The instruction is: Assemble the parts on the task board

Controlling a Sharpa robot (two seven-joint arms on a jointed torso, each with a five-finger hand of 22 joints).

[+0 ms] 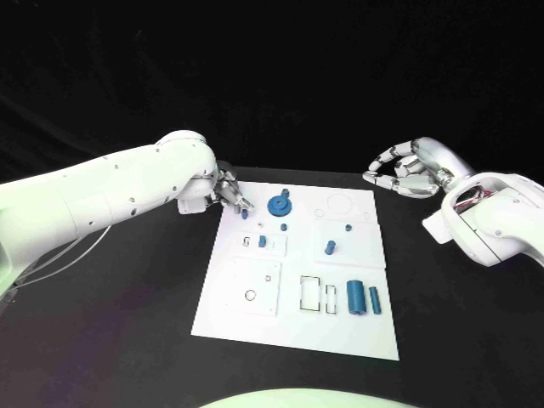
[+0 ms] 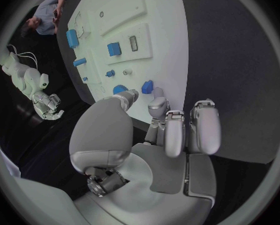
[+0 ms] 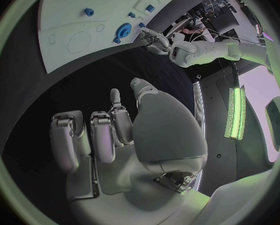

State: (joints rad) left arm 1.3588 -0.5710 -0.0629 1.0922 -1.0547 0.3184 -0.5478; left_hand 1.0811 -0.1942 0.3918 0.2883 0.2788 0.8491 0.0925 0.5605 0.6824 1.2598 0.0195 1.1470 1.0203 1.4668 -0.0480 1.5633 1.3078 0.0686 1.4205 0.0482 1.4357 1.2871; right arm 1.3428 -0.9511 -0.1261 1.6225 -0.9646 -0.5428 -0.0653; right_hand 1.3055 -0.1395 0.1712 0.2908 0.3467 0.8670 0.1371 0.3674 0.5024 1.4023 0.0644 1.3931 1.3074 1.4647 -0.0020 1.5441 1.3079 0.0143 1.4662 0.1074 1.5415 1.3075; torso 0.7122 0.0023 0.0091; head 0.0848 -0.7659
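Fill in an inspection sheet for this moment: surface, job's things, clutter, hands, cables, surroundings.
Surface: black table, bare around the board.
Job's things: white task board lies mid-table; blue parts on it, among them a round gear-like part near its far edge and two cylinders near its near right.
Clutter: nothing seen.
Hands: left hand at the board's far left corner, fingertips by a small blue part, grip unclear; right hand raised off the board's far right, fingers curled, holding nothing.
Cables: nothing seen on the table.
Surroundings: dark backdrop.

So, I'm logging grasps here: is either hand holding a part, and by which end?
The left hand has its fingertips at a small blue part by the task board's edge; whether it grips it cannot be told. The right hand holds nothing.
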